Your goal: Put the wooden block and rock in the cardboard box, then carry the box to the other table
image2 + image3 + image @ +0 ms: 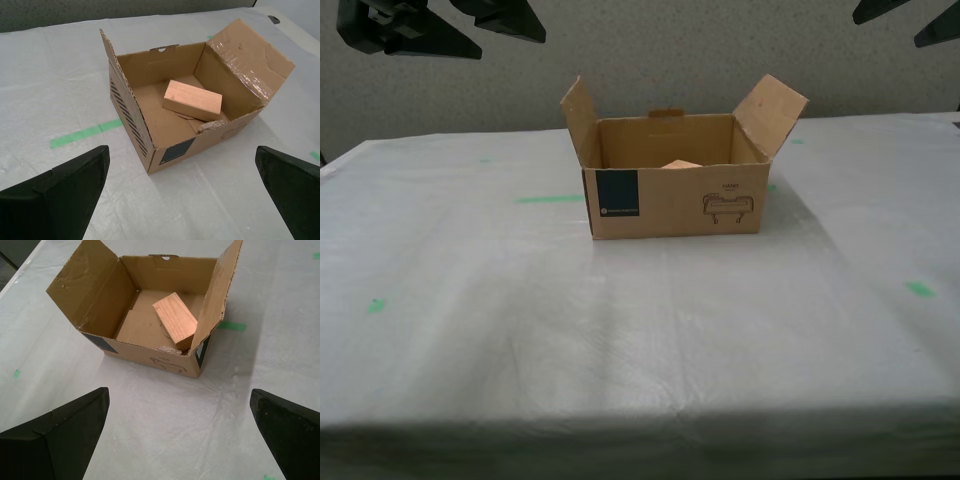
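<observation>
White wrinkled sheet with green tape marks covered the other table (470, 330). My first gripper (180, 440) and my second gripper (182, 200) hung spread wide, holding nothing, above the cardboard box (670, 205); inside lay the wooden block (192, 100), the rock (210, 126) beside it.

my first pincer (180, 435): matte black | fingers (55, 435): broad, wedge-shaped
</observation>
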Controlling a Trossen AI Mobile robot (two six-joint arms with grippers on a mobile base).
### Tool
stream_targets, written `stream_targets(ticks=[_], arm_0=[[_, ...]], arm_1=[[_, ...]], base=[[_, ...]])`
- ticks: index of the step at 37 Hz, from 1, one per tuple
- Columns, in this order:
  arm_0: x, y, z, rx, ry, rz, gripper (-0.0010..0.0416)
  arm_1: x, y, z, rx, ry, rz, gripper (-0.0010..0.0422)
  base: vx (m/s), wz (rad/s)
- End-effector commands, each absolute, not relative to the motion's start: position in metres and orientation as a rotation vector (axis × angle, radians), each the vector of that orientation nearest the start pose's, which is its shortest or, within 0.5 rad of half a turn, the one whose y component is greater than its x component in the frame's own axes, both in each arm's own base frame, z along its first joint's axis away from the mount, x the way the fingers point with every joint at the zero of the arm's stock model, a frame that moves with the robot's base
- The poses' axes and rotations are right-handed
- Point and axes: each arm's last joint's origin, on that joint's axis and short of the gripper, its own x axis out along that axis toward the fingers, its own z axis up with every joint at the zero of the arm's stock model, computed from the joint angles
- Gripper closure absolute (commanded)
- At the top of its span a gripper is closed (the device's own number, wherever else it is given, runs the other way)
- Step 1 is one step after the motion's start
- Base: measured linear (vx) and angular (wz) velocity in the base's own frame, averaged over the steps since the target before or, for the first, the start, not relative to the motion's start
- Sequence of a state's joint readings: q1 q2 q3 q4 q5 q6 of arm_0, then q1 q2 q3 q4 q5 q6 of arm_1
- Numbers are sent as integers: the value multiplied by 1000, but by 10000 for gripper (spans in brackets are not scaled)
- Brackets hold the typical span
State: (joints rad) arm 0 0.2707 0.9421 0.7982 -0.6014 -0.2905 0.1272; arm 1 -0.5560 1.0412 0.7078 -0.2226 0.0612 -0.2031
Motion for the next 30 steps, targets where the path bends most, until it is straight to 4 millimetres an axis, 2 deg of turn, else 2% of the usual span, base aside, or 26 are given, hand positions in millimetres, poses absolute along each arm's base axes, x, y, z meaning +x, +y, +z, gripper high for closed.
stream_targets(ticks=[1, 30], arm_0=[[177, 58, 277, 126, 785, 485, 12], [177, 58, 277, 126, 785, 485, 12]], arm_1=[[186, -118, 257, -53, 604, -542, 12], [186, -118, 257, -53, 604, -542, 12]], base=[[0, 0], [0, 0]])
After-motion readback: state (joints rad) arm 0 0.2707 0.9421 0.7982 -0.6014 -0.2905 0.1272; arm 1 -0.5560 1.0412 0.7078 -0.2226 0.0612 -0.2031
